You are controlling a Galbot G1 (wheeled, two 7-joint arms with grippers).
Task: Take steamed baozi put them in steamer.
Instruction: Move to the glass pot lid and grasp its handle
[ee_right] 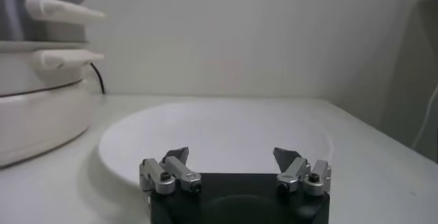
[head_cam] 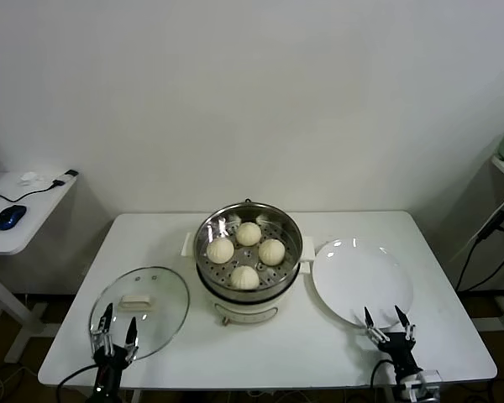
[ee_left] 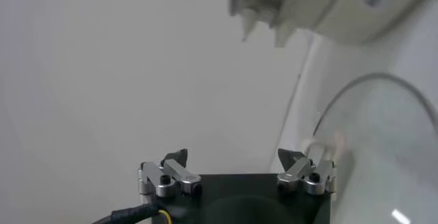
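All four steamed baozi (head_cam: 246, 249) sit inside the steamer (head_cam: 249, 254), which stands at the middle of the white bench (head_cam: 260, 353) and serves as my reference for everything else. The buns rest on its perforated steel floor in a loose diamond: one toward the far wall, one toward my near side, and one to either side between them, close together. The steel basket sits on its cream-white pot base, whose side handles stick out left and right.

To the left of the steamer, lying flat on the bench, is the round glass lid (head_cam: 139, 311) with its white handle on top. My left end effector (head_cam: 118, 329) hovers at the near edge of that lid, well apart from the steamer, with its fingers spread wide and nothing between them. In my left wrist view the same spread fingers (ee_left: 173, 158) show, with the lid's curved rim (ee_left: 383, 81) beyond them and the steamer's base farther off.

Just beside the steamer on the right lies the flat white plate (head_cam: 361, 280), bare. My right end effector (head_cam: 386, 322) hangs over the plate's near rim, also well apart from the steamer, its fingers fully apart and holding nothing. My right wrist view looks across the plate (ee_right: 219, 136) with the steamer's stacked handles (ee_right: 65, 9) off to one side.
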